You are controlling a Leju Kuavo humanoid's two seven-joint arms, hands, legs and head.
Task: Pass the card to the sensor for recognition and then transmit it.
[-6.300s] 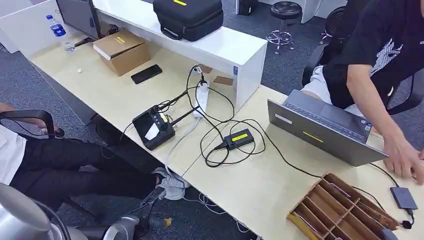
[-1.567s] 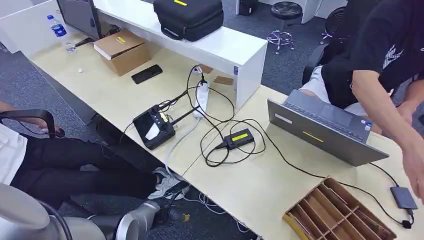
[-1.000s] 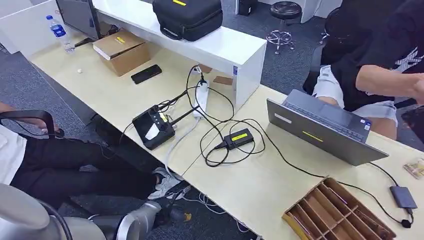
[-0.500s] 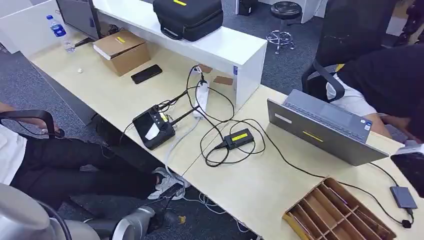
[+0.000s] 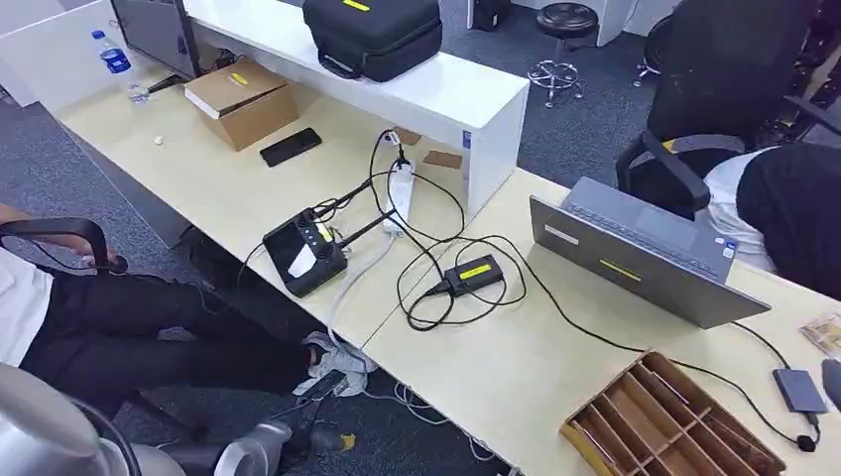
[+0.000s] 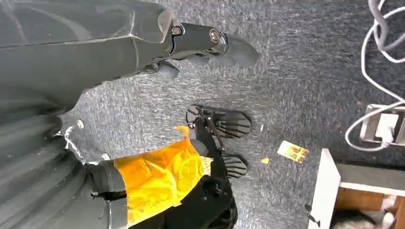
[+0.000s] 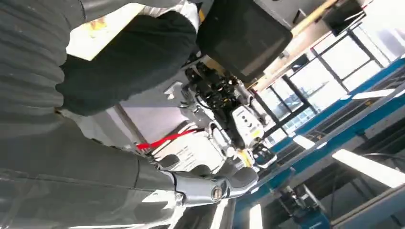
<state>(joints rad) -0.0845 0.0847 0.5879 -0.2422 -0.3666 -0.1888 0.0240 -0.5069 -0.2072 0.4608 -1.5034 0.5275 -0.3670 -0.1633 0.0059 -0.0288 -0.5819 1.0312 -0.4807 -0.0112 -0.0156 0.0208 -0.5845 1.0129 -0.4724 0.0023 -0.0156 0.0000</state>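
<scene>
Both left hand [image 6: 210, 45] and right hand [image 7: 210, 183] empty (fingers apart), card [image 5: 825, 334] lying apart on table [image 5: 516, 367].

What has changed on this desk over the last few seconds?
The person who was reaching over the desk's right end has pulled back and now bends low behind the laptop. A small card now lies near the right edge. The sensor box, cables and wooden tray stayed put.
</scene>
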